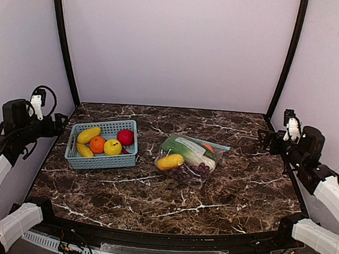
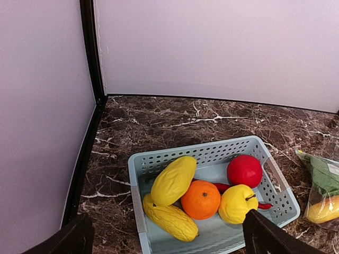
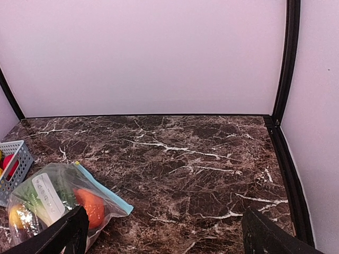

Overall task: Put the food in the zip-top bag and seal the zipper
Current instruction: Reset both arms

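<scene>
Zip-top bag (image 1: 189, 158) lies flat near mid-tabletop (image 1: 240, 196), well apart from both claws. It holds a yellow piece (image 1: 170, 161), purple grapes (image 1: 192, 172), a green-leafed cabbage (image 1: 185, 147) and an orange piece (image 1: 209, 148). Zipper (image 3: 103, 186) runs along the bag's far right edge; whether it is pressed shut cannot be told.

Beside the bag on its left, not touching it, a teal basket (image 1: 74, 157) holds unbagged food: two long yellow pieces (image 2: 174, 180), an orange fruit (image 2: 200, 199), a yellow apple (image 2: 238, 203) and a red ball (image 2: 244, 170).

Left claw (image 1: 61, 125) and right claw (image 1: 266, 138) hang at the tabletop's side edges, both spread wide, gripping nothing.

Risks, as judged:
- The crinkly bag is unanchored and may slide or fold if food is pushed at its mouth without the other claw holding it.
- Round pieces may slip from the fingers.
- Bagged items may roll out.
- Bulging contents near the strip may leave the seal incomplete
</scene>
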Controlling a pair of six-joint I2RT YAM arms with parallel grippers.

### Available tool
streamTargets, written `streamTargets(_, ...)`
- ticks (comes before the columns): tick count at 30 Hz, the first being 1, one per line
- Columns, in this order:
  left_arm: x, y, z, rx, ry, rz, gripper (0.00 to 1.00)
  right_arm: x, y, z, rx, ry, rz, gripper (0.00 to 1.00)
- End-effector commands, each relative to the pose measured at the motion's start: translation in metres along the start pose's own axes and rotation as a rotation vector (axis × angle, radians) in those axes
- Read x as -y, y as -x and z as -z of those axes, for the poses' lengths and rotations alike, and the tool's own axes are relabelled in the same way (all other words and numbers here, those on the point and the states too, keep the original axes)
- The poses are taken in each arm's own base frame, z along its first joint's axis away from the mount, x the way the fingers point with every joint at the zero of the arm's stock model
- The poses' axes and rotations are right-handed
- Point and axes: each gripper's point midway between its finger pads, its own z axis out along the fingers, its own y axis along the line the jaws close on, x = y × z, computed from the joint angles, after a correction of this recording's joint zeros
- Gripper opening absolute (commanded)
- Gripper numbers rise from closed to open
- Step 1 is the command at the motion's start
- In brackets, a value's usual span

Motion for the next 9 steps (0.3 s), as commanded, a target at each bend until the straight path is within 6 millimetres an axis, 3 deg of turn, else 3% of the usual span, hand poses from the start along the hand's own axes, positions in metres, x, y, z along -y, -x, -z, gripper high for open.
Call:
streamTargets(1,-0.0007,0.0003,0.001,0.018,0.002,-0.01,0.99,-0.0007,0.0134,0.003,0.046,0.004,0.016,0.99)
streamTargets(9,0.0022,-0.0017,-0.0016,0.004,-0.017,-0.003,0.99,-0.0023,0.0157,0.0055,0.045,0.011,0.02,0.99)
